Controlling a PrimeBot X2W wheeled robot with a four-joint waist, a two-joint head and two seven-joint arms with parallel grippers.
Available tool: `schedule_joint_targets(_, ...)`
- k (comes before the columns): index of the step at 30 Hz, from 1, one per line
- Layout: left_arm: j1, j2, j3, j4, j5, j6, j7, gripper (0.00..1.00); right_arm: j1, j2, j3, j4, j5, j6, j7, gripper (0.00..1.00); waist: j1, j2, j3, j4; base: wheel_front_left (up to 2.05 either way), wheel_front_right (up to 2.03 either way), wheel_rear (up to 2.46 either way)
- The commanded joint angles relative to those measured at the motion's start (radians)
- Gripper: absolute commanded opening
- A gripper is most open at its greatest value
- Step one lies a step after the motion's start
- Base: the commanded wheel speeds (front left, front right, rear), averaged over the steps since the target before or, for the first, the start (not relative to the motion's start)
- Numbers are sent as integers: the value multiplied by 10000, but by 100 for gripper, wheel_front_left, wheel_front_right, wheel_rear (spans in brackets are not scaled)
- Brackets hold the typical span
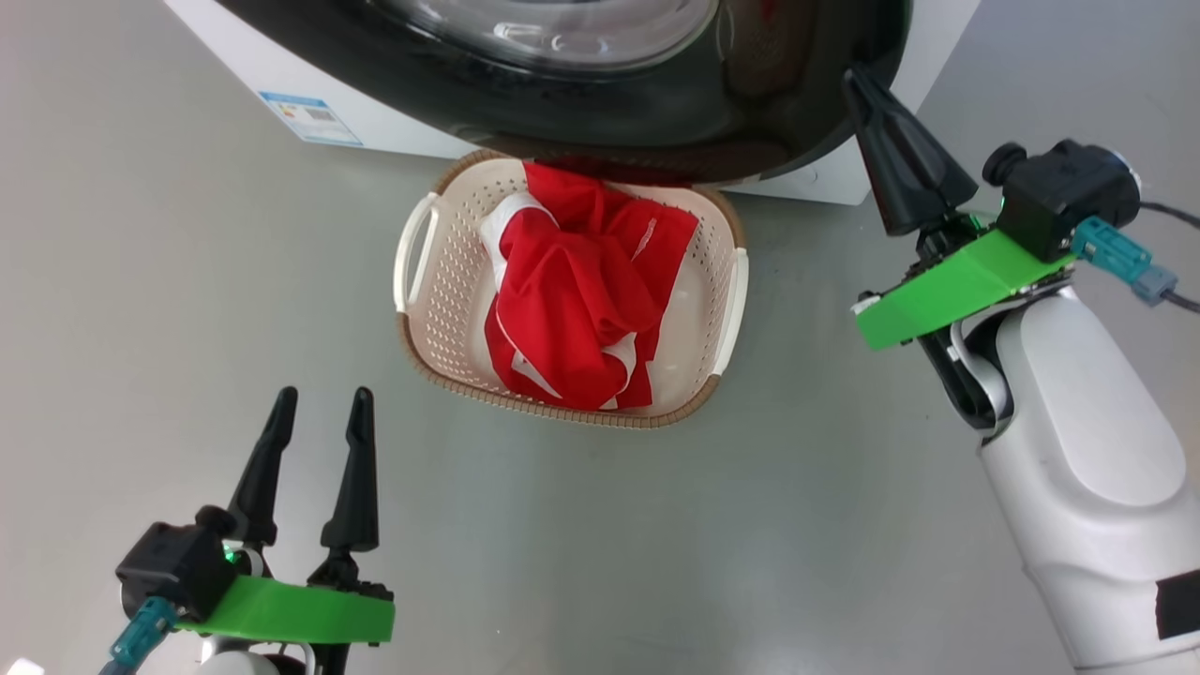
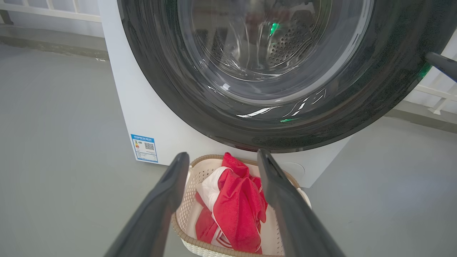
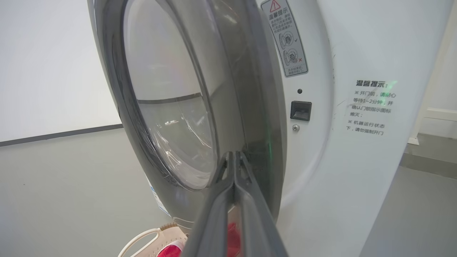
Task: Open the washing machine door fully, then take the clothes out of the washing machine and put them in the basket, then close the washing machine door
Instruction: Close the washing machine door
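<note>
Clothes fill basket, far rim partly hidden under door; left gripper wide, right gripper closed.

the clothes lie in the basket, before the washing machine, under its door.
</note>
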Motion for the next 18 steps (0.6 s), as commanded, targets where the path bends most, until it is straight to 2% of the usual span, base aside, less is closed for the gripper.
schedule_joint_targets(1, -161, 158, 311, -274, -54, -29, -80, 100, -165, 156, 68, -206, 71, 16, -48, 0, 0, -1, 69, 35, 0, 0, 0)
schedule_joint_targets(18, -546, 158, 0, -506, -80, -29, -80, 100, -1385, 81, -480, 10, 43, 16, -48, 0, 0, -1, 783, 190, 0, 0, 0)
